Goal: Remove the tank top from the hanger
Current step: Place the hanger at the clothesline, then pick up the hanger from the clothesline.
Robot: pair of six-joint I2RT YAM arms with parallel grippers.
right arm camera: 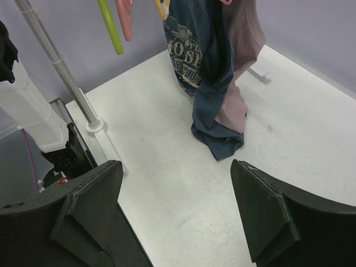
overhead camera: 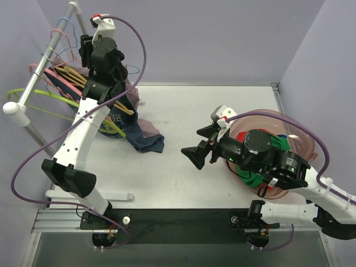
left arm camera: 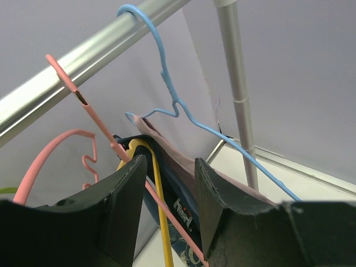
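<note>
The navy printed tank top (overhead camera: 146, 140) hangs from the rack, its hem bunched on the table; the right wrist view shows it (right arm camera: 196, 55) beside a mauve garment (right arm camera: 242, 33). In the left wrist view its strap (left arm camera: 183, 206) drapes over a yellow hanger (left arm camera: 159, 194), crossed by a pink hanger (left arm camera: 100, 125). A blue hanger (left arm camera: 167, 72) carries the mauve cloth. My left gripper (left arm camera: 169, 164) is raised at the rail (overhead camera: 47, 61), jaws apart around the hanger wires and strap. My right gripper (overhead camera: 192, 142) hovers open over the table, right of the garments, holding nothing.
A pink translucent basket (overhead camera: 303, 139) of coloured clothes sits at the right, under the right arm. A green hanger (overhead camera: 39, 92) sticks out left of the rail. The rack's upright post and foot (right arm camera: 92, 125) stand at the table's left edge.
</note>
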